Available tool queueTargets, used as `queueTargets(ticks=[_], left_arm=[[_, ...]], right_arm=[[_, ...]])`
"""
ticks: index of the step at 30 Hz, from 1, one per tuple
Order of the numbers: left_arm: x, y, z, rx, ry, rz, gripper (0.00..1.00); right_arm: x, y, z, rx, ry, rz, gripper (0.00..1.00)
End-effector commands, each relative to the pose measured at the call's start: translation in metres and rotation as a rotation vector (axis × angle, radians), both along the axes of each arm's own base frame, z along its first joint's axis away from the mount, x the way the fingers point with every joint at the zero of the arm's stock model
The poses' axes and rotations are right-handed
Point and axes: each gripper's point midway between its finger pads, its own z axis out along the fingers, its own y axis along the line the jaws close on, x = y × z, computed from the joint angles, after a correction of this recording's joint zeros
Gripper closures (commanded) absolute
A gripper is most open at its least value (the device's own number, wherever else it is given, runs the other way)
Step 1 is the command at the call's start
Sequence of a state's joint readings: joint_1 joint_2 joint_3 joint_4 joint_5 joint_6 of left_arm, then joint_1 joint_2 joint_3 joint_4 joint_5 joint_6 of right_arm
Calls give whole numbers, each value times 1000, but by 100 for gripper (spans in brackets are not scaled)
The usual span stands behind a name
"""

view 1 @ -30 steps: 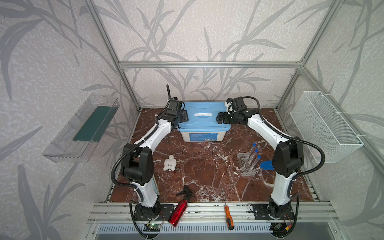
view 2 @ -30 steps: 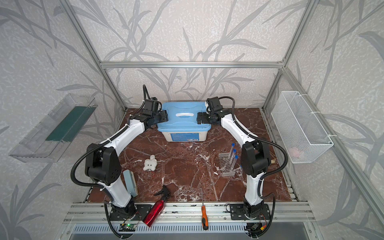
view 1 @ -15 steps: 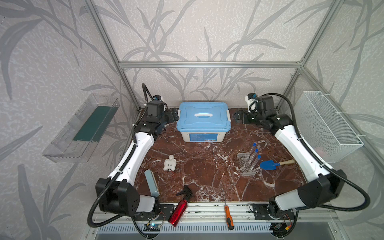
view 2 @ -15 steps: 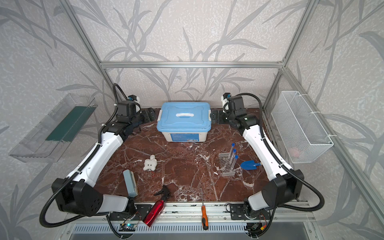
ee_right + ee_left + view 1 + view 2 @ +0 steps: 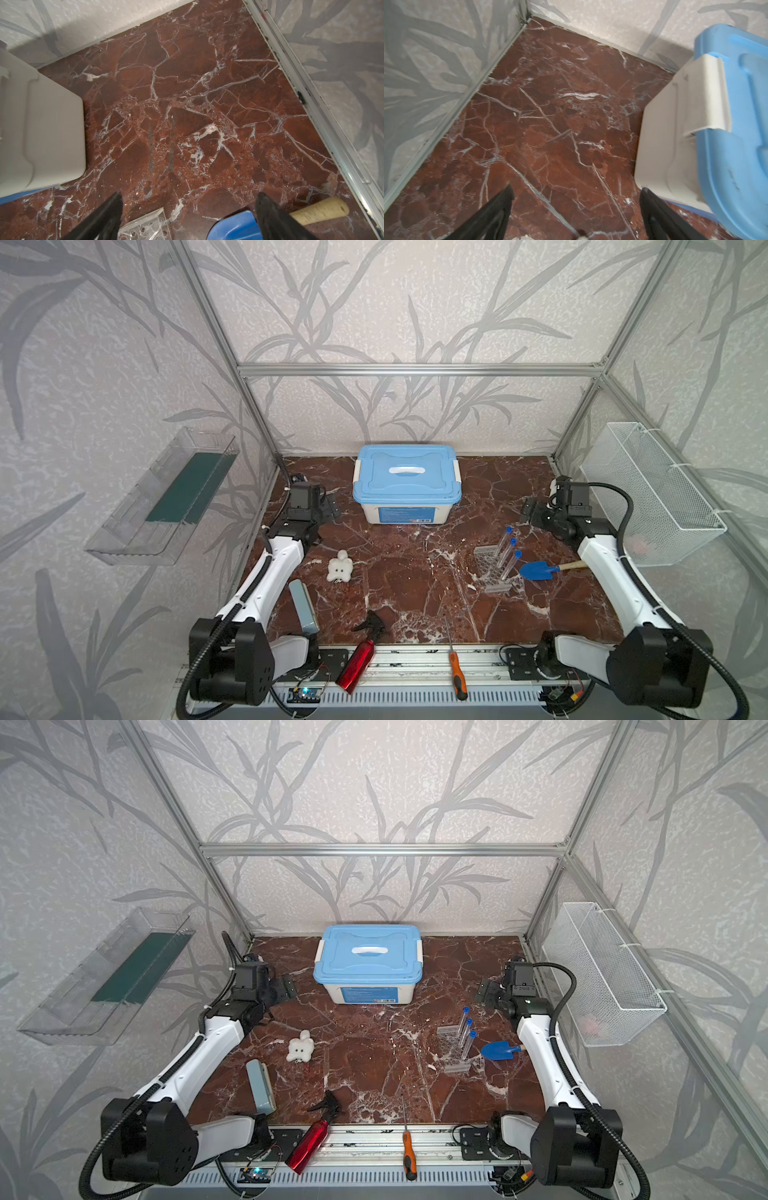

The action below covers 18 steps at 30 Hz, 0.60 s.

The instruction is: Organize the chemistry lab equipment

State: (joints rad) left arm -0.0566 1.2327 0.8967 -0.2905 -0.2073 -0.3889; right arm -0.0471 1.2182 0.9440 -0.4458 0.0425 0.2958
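Observation:
A clear perforated rack point(image 5: 492, 572) point(image 5: 453, 1050) stands right of centre on the red marble floor, with three blue-capped tubes point(image 5: 508, 552) point(image 5: 464, 1029) leaning in it. My left gripper point(image 5: 330, 507) point(image 5: 286, 988) hovers open at the back left, beside the blue-lidded box point(image 5: 405, 481) point(image 5: 370, 959). In the left wrist view that gripper point(image 5: 576, 190) has only bare floor between its fingers. My right gripper point(image 5: 530, 512) point(image 5: 484, 992) hangs open at the back right, just behind the rack. In the right wrist view the gripper point(image 5: 188, 196) is empty above a corner of the rack point(image 5: 145, 226).
A blue scoop with a wooden handle point(image 5: 540, 570) point(image 5: 234, 226) lies right of the rack. A white plush toy point(image 5: 340, 568) and a grey-blue block point(image 5: 303, 612) sit on the left. A red spray bottle point(image 5: 357, 659) and a screwdriver point(image 5: 456, 672) lie at the front rail. A clear wall shelf point(image 5: 166, 497) and a wire basket point(image 5: 648, 493) hang at the sides.
Both arms have drawn away from the sides of the blue-lidded box, outward toward the side walls. The left gripper has opened wider. The box has not moved.

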Motion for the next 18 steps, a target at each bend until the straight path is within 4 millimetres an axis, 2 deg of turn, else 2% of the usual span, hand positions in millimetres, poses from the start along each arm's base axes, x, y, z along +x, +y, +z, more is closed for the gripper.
queueTargets(ticks=[1,6,10,13,18], left_arm=[[-3,33,-1,155,10,121,2],[-14,65,-26,265,99,253,1],[-8,67,-41,266,97,240,1],[6,62,-46,303,41,169,1],[18,53,-62,280,-90,65,3]], right_arm=[[14,-14,-2,-59,-59,-37,4],[22,-23,-35,-92,-33,-49,4],[27,-24,-55,-105,26,-31,4],[32,-23,-71,-123,44,2,3],[36,-22,-80,-147,-88,17,1]])
